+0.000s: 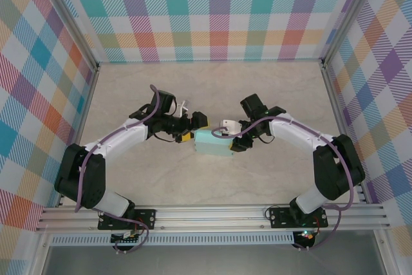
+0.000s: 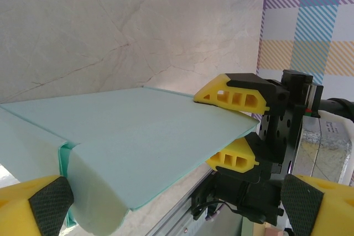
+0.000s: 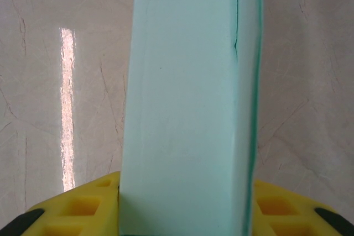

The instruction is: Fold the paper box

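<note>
The box (image 1: 212, 144) is a closed mint block over the middle of the worktop (image 1: 212, 88), between my two hands; what is inside it I cannot see. Its long axis runs left to right, from the right hand (image 1: 237, 140) toward the left hand (image 1: 188, 132). The right hand clamps its right end between both fingers (image 2: 232, 96). The left hand stands wide open at the other end.

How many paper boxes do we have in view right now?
1. The paper box is mid-table between the two arms, one end clamped in the right gripper. Nothing seems to hide another.
</note>
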Tool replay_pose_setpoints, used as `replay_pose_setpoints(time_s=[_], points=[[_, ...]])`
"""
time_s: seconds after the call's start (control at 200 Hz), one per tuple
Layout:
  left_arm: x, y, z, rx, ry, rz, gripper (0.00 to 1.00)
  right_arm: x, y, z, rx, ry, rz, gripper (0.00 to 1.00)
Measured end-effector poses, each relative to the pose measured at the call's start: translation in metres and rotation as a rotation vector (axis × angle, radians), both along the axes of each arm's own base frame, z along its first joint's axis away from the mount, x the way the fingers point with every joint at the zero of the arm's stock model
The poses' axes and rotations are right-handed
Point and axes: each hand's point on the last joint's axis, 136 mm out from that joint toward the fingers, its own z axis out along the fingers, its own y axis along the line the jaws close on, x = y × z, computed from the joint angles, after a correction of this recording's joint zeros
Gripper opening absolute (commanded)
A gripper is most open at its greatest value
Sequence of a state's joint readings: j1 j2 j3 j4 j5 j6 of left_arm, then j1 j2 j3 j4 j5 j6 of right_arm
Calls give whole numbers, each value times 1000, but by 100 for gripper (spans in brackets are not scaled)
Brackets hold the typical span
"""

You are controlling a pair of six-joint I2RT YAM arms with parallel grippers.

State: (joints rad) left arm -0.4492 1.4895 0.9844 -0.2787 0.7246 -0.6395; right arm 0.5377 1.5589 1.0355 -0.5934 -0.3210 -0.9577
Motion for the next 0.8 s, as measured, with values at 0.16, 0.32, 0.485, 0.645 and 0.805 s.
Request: replay_pose_setpoints(time_s=[0.16,0.32,0.485,0.645,0.805], points=[[-1,1,0,4,-1,-3,100,0,0,0,0,1,1,36],[-1,5,0,14,-15,-8,100,1,1,0,0,-4,7,36],[-1,14,1,36,-26,0,100,1,3,0,2,-13,22,34],[2,25,6,49,-53,20,100,1,4,0,3,-15,27,34],[7,34,9,70,-97,32,100,1,4,0,4,-15,29,34]])
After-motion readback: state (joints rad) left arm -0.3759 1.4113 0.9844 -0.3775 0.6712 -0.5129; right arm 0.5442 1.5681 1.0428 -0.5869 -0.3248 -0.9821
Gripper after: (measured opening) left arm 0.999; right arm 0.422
